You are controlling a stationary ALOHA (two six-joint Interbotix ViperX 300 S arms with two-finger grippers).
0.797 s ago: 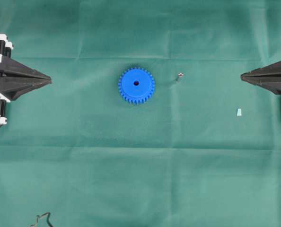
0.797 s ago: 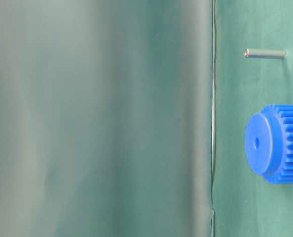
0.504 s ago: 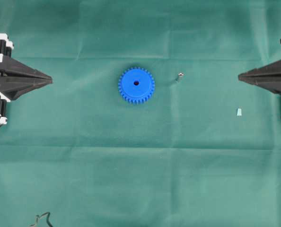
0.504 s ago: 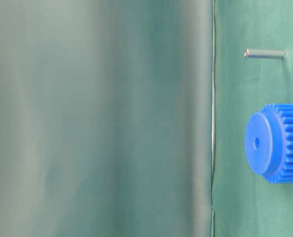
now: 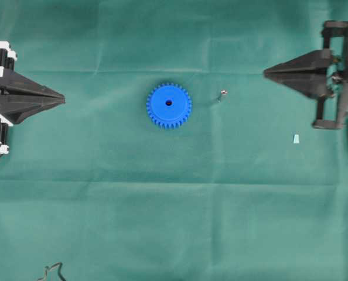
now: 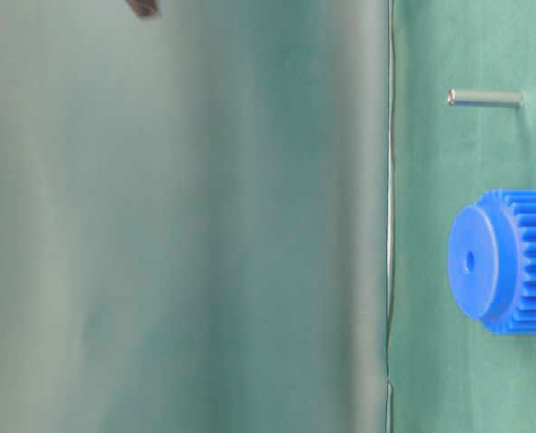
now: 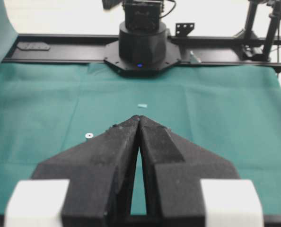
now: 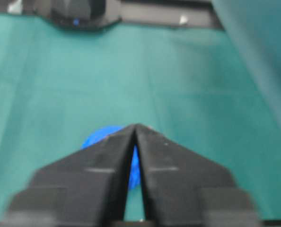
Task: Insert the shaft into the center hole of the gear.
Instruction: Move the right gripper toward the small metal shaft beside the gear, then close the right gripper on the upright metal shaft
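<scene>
The blue gear [image 5: 169, 105] lies flat mid-cloth, its center hole [image 5: 169, 103] facing up and bare. Just right of it the thin grey shaft [image 5: 222, 95] stands on end, apart from the gear; the table-level view shows both the shaft [image 6: 485, 97] and the gear [image 6: 507, 262]. My left gripper [image 5: 62, 99] rests at the left edge, shut and holding nothing, with tips meeting in its wrist view [image 7: 139, 117]. My right gripper [image 5: 265, 72] hovers right of the shaft, also shut and holding nothing [image 8: 136, 126]. Part of the gear [image 8: 94, 138] shows behind its fingers.
A small pale chip [image 5: 296, 139] lies on the cloth at the right, below the right gripper. A thin dark cable [image 5: 54, 270] curls at the bottom left edge. The right arm's base [image 7: 141, 42] stands at the far end of the cloth.
My right gripper has swung in from the right edge, leftward and toward the picture's top, closer to the shaft. Left gripper, gear and shaft have not moved.
</scene>
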